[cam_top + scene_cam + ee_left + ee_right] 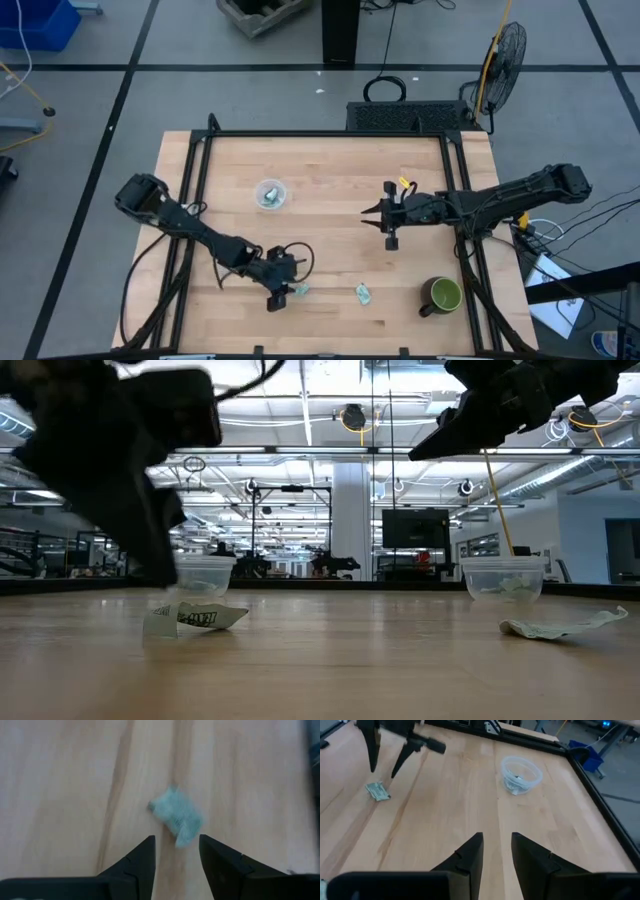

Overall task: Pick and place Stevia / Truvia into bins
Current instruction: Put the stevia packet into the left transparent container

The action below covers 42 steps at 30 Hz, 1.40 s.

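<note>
A crumpled pale green sachet [176,816] lies flat on the wood just ahead of my left gripper [176,845]. That gripper is open, with its fingertips standing either side of the sachet's near end and apart from it. In the high view this sachet [301,290] sits beside my left gripper [281,297] near the table's near edge. A second sachet [363,293] lies to its right. One clear cup [270,193] holds sachets. A second cup [505,578] shows only in the low view. My right gripper [497,840] hovers open above mid-table [381,224].
A dark green mug [443,295] stands near the table's near right corner. Black frame rails [200,165] run along the table's left, right and far sides. Bare wood lies between the two arms.
</note>
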{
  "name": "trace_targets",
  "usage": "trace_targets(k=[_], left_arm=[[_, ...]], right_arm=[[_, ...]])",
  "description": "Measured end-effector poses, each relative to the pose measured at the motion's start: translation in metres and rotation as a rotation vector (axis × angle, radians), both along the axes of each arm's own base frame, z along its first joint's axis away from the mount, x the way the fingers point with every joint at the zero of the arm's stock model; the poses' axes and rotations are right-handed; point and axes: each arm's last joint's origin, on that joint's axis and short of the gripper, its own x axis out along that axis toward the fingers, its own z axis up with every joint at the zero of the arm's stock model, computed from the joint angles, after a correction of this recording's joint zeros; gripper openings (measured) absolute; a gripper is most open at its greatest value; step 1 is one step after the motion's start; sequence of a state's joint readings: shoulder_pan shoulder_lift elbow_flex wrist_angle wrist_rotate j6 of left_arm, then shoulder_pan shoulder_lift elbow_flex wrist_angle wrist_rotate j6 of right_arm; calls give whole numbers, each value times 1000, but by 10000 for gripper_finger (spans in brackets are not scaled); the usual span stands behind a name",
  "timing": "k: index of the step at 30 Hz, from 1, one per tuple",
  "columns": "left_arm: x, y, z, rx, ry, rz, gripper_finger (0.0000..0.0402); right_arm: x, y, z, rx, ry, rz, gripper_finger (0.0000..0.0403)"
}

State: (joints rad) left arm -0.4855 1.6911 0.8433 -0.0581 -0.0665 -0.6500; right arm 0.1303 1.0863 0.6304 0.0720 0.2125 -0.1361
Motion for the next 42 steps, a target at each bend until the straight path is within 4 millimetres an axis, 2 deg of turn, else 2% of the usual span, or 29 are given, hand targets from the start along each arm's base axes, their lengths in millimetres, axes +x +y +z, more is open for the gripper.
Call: trace_targets(k=[8, 17, 20, 26, 29, 32, 34, 38, 42], left_arm=[[6, -8, -31, 11, 42, -4, 159], [7, -7, -27, 37, 9, -28, 152], [8, -4, -28, 55, 4, -50, 123], [12, 3, -28, 96, -5, -91, 24], [13, 7, -28, 103, 0, -114, 9], [8, 13, -20, 152, 10, -135, 6], [3, 20, -6, 199, 3, -123, 4], [-18, 40, 33, 370, -2, -3, 8], [-44, 69, 76, 561, -73, 197, 4]], right_arm=[[1, 0, 3, -13, -27, 8, 93], [1, 0, 3, -62, -24, 31, 94], [1, 0, 3, -76, -25, 37, 93], [1, 0, 3, -81, -24, 40, 93], [1, 0, 3, -82, -24, 40, 94], [1, 0, 3, -83, -24, 41, 93], [1, 0, 3, -94, -23, 46, 93], [2, 0, 3, -103, -28, 50, 93], [3, 0, 6, -100, -56, 49, 94]])
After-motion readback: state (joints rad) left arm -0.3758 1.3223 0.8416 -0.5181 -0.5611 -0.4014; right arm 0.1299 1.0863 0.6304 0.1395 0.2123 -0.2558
